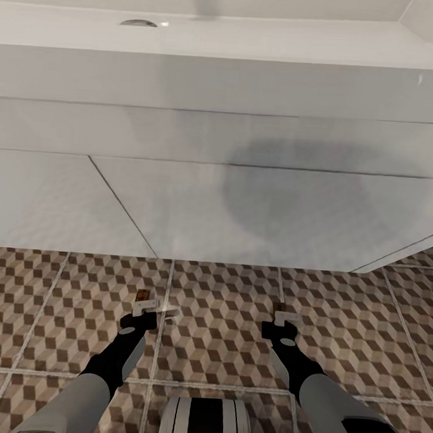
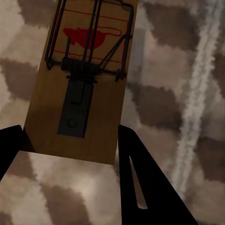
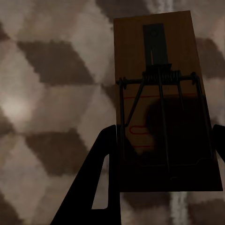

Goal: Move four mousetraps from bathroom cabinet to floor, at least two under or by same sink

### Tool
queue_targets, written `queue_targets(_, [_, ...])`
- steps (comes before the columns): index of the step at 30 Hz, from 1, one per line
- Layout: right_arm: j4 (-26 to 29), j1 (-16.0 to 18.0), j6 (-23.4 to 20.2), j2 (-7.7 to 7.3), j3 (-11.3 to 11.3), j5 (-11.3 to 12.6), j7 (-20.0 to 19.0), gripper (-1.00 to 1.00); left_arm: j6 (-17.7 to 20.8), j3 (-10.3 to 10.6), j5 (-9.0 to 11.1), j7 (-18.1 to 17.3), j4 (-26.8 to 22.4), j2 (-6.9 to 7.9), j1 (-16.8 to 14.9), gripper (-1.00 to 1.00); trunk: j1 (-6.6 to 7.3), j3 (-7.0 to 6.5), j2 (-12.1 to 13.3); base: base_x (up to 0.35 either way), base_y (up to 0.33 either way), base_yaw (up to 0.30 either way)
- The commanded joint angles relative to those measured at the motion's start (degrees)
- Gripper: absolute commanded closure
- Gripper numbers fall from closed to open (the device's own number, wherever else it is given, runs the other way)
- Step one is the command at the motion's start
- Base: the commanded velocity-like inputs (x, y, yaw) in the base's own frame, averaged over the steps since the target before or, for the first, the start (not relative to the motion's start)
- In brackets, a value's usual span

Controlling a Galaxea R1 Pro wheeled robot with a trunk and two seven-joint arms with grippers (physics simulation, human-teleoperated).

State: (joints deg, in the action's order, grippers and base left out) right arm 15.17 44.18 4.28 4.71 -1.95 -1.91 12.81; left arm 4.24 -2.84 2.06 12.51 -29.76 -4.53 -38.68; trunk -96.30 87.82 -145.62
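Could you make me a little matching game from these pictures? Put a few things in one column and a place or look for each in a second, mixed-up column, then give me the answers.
Things
1. mousetrap in the left gripper
2. mousetrap in the right gripper
3. sink
4. bathroom floor

Descriptions
A. white block overhanging the tiles ahead
B. brown, beige and white cube pattern
C. red mouse print plainly visible on the wood
D. print mostly in dark shadow

Pairs: 1-C, 2-D, 3-A, 4-B

Wooden mousetraps with wire springs; glossy white sink.
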Motion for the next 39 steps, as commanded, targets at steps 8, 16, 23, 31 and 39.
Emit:
queue_targets(8, [-0.1, 0.0, 0.7, 0.03, -0.2, -0.2, 0.1, 1.0, 0.3, -0.1, 0.1, 0.1, -0.1, -0.04, 0.0, 1.0, -0.09, 0.92, -0.1, 0.0, 0.0, 0.0])
queue_targets(16, [-0.1, 0.0, 0.9, 0.03, -0.2, -0.2, 0.1, 1.0, 0.3, -0.1, 0.1, 0.1, -0.1, -0.04, 0.0, 1.0, -0.15, 1.36, -0.1, 0.0, 0.0, 0.0])
queue_targets(23, [0.0, 0.0, 0.9, 0.03, -0.2, -0.2, 0.1, 1.0, 0.3, -0.1, 0.0, 0.1, -0.1, -0.04, 0.0, 1.0, -0.15, 1.36, -0.1, 0.0, 0.0, 0.0])
queue_targets(31, [0.1, 0.0, 0.9, -0.04, -0.3, -0.2, 0.1, 1.0, 0.0, -0.1, -0.1, 0.4, 0.0, 0.09, 0.0, 1.0, -0.15, 1.36, -0.1, 0.0, 0.0, 0.0])
queue_targets(39, [0.2, 0.0, 2.2, -0.01, -0.3, -0.2, 0.1, 1.0, -4.6, -0.1, -0.2, 0.4, 0.6, 0.08, 0.0, 1.0, -0.15, 1.36, -0.1, 0.0, 0.0, 0.0])
